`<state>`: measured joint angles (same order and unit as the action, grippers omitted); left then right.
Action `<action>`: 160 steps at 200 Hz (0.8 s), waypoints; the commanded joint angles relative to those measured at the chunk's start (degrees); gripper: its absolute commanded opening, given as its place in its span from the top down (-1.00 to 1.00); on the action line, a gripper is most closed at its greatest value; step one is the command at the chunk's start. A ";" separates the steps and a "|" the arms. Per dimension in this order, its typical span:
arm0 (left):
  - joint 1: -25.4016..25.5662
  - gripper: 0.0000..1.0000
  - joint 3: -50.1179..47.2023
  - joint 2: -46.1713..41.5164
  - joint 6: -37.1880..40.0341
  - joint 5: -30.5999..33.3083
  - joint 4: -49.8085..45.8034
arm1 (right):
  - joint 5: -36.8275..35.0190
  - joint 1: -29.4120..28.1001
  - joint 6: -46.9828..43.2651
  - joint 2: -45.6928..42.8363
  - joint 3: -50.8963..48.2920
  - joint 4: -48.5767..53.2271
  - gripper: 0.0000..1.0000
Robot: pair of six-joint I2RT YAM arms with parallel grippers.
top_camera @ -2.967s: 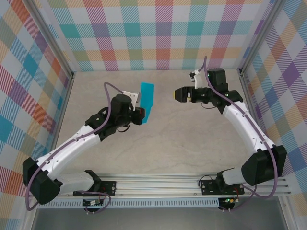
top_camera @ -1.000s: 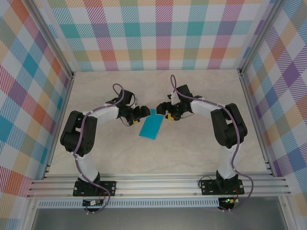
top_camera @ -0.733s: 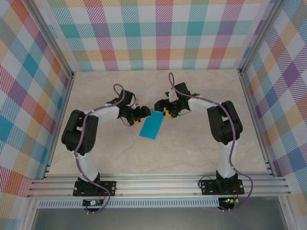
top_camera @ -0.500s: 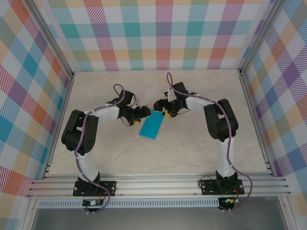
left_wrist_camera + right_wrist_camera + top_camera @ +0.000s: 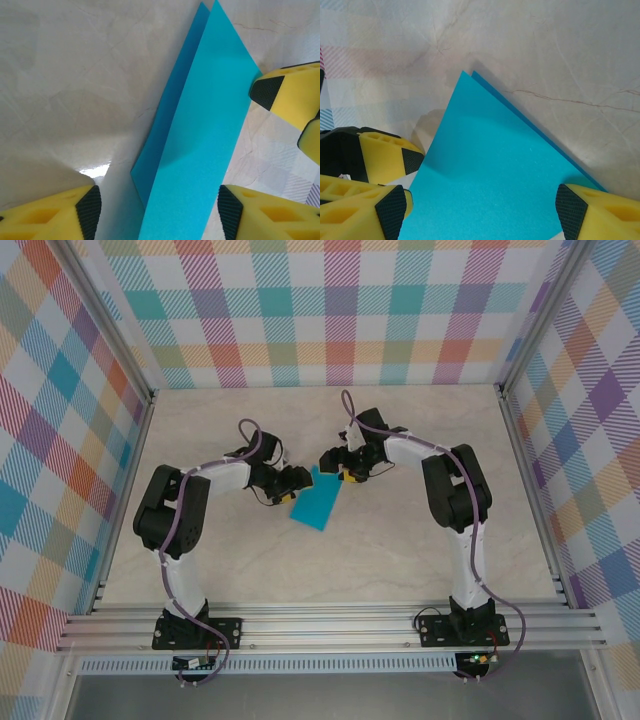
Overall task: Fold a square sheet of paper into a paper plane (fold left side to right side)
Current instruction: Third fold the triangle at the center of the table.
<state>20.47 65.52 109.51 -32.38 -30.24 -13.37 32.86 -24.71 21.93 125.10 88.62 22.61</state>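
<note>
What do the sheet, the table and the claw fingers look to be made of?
Sheet: thin matte cyan paper, folded double, since two offset edges show.
Table: smooth beige surface with marble-like veins and a faint glare, likely laminate or stone.
Fingers: yellow, probably moulded or printed plastic, with hollow cells. Their black pads look like finely textured rubber or foam.

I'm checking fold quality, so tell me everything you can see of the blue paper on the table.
The sheet of paper is plain bright cyan, thin and unmarked, folded into a long two-layer rectangle. The lower layer peeks out along one side, so the halves are slightly offset. It lies slightly open and diagonal on the marbled table. Its far end sits between the open fingers of the left gripper and the right gripper; contact is unclear.
</note>
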 commanded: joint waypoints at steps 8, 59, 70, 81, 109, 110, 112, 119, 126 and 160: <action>-0.08 -0.15 0.82 1.84 -0.99 -4.11 0.69 | -1.04 0.16 -2.22 2.59 0.50 2.39 -0.62; -0.08 0.25 0.41 0.73 0.02 -2.07 -0.80 | -1.25 0.16 -2.32 2.36 0.50 2.53 -0.63; -0.08 0.31 0.07 0.36 0.08 -1.84 -0.92 | -1.42 0.19 -2.42 2.30 0.55 2.66 -0.63; -0.08 0.37 -0.04 0.09 0.24 -1.54 -1.11 | -1.42 0.14 -2.53 2.34 0.59 2.66 -0.63; -0.08 0.53 -0.24 -0.68 0.74 -1.05 -1.91 | -2.20 0.12 -2.58 1.92 0.42 2.45 -0.64; -0.08 0.54 -0.22 -0.69 0.74 -1.05 -1.92 | -2.19 0.15 -2.59 1.91 0.42 2.45 -0.64; -0.08 0.55 -0.22 -0.77 0.78 -1.05 -1.93 | -2.19 0.18 -2.60 1.84 0.35 2.29 -0.64; -0.08 0.58 -0.21 -0.87 0.96 -0.97 -2.03 | -2.17 0.19 -2.68 1.65 0.32 2.12 -0.64; -0.08 0.64 -0.23 -0.95 1.09 -0.91 -2.09 | -2.09 0.19 -2.69 1.42 0.33 1.86 -0.65; -0.03 0.84 -0.69 -1.23 1.15 -1.05 -2.08 | -2.25 0.19 -3.59 -0.60 0.16 0.51 -0.67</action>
<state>20.38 65.49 110.21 -31.94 -31.46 -13.63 32.82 -24.71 21.28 125.10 88.73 22.81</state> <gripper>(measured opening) 0.108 0.829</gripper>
